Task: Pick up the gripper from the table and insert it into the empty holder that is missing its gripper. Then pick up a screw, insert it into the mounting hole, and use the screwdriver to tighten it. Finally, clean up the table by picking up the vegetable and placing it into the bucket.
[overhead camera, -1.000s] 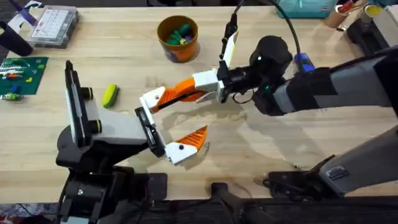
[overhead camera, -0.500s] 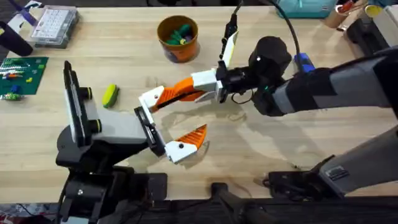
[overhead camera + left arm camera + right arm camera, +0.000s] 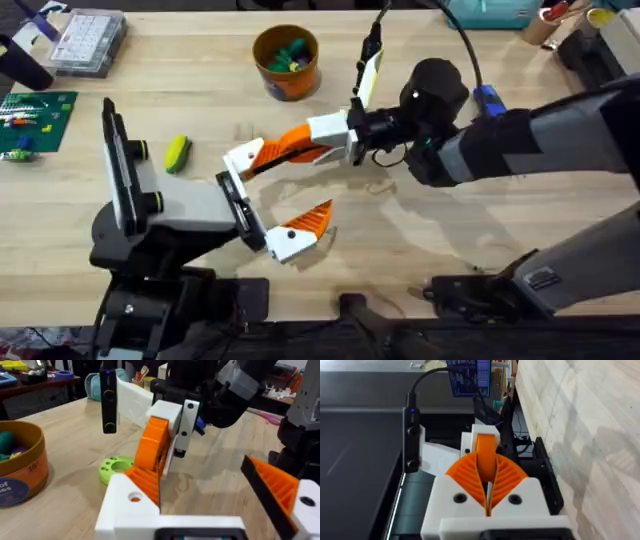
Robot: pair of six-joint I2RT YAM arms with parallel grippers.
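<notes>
Here, the right end effector (image 3: 285, 148) pinches the small orange ribbed plastic gripper (image 3: 486, 458) against the white angular holder (image 3: 242, 158); the left end effector (image 3: 268, 203) stands spread above the wooden worktop (image 3: 420, 240).

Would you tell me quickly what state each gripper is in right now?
Left gripper: open.
Right gripper: shut on the small orange gripper.

Light wooden table (image 3: 200, 90): yellow-orange bucket (image 3: 286, 62), yellow-green vegetable (image 3: 177, 153), clear parts box (image 3: 88, 42), green board (image 3: 35, 122).
</notes>
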